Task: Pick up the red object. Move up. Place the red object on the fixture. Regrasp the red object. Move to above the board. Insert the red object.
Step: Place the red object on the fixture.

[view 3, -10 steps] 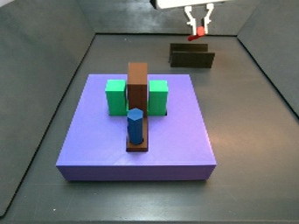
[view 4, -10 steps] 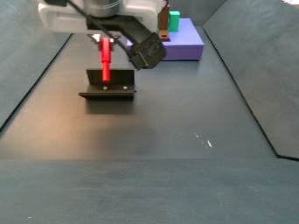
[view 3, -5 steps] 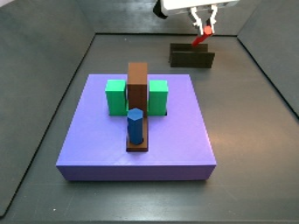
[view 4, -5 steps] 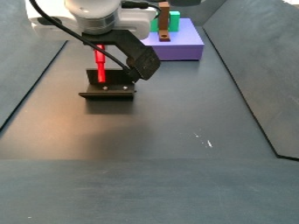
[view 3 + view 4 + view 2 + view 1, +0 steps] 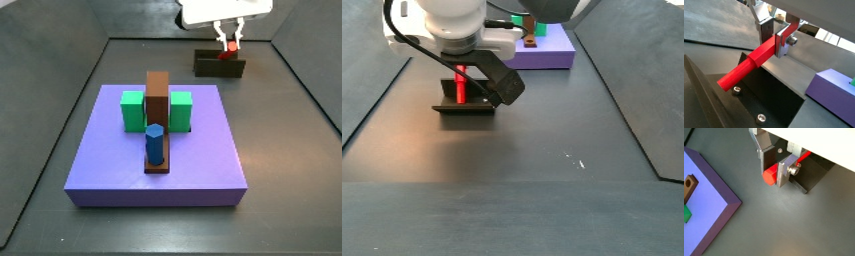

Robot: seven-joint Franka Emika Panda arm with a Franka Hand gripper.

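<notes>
Red object [image 5: 751, 67] in gripper [image 5: 772, 36], over fixture [image 5: 465, 105]

You've got the red object [image 5: 751, 62], a long red peg, clamped between the gripper [image 5: 777, 37] jaws; its lower end sits at the fixture [image 5: 465, 104] top, whether touching can't be told. Fixture: dark two-walled channel on the desk, well apart from the board [image 5: 160, 150]. Board: flat purple slab w/ green blocks, brown bar, blue peg.

The gripper [image 5: 775, 36] clamps the red object [image 5: 751, 63] above the fixture [image 5: 764, 107].
</notes>
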